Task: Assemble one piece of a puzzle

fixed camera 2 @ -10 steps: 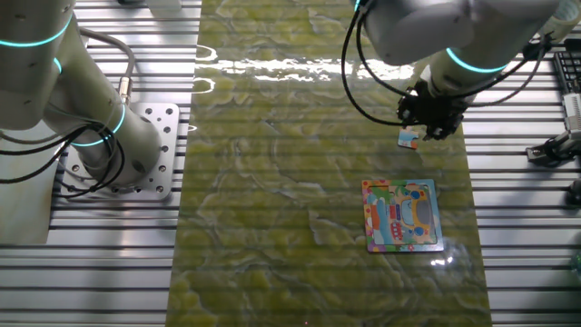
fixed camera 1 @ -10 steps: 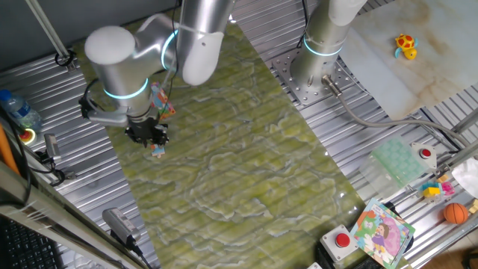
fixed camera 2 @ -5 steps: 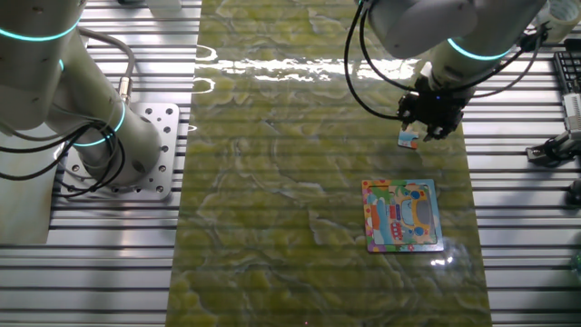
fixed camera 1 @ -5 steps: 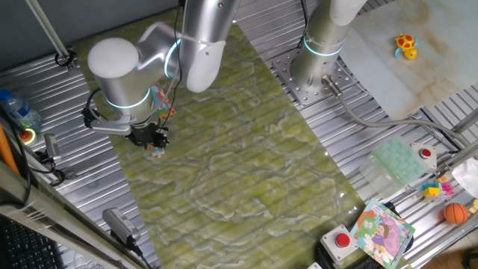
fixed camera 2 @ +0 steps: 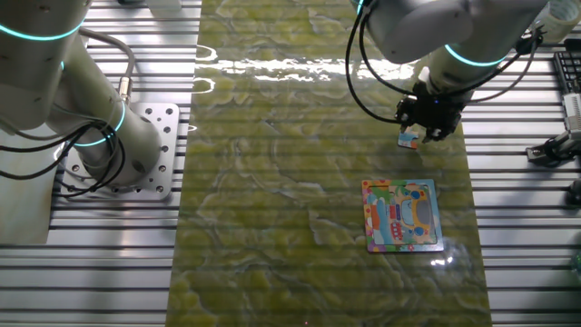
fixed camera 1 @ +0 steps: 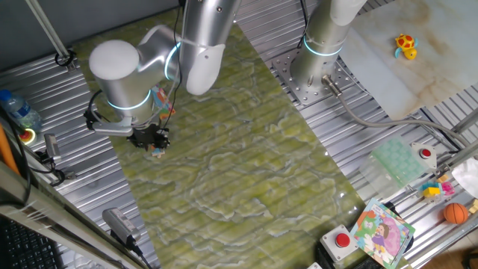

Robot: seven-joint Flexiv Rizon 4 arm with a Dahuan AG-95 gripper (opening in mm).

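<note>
we have the gripper (fixed camera 2: pixel 419 133) low over the green mat (fixed camera 2: pixel 300 182), and the piece (fixed camera 2: pixel 408 139) sits right at its fingertips, at the mat's edge near the ribbed metal table (fixed camera 2: pixel 517 227). in the other fixed view the piece shows as a small light-blue and orange bit just below the black fingers; in one fixed view the gripper (fixed camera 1: pixel 151 142) covers most of the piece (fixed camera 1: pixel 157 152). we cannot tell whether the fingers are already pinching the piece or only straddling it, and we cannot tell if it lies on the mat or hangs just above it.

the puzzle (fixed camera 2: pixel 402 214) lies flat on the mat, apart from the piece and toward the near side in the other fixed view. it is hidden behind the arm in one fixed view.

we judge the step in hand is securing the piece. to do it well we should close squarely on 2 opposite edges, keep the piece level, and lift straight up before moving toward the puzzle, so that it does not twist in the grip. such a thin, tiny piece could easily slip or tilt.

we read no brand, label or writing in either view; the larger colourful board (fixed camera 1: pixel 382 230) by the red button (fixed camera 1: pixel 342 240) shows only a picture.
</note>
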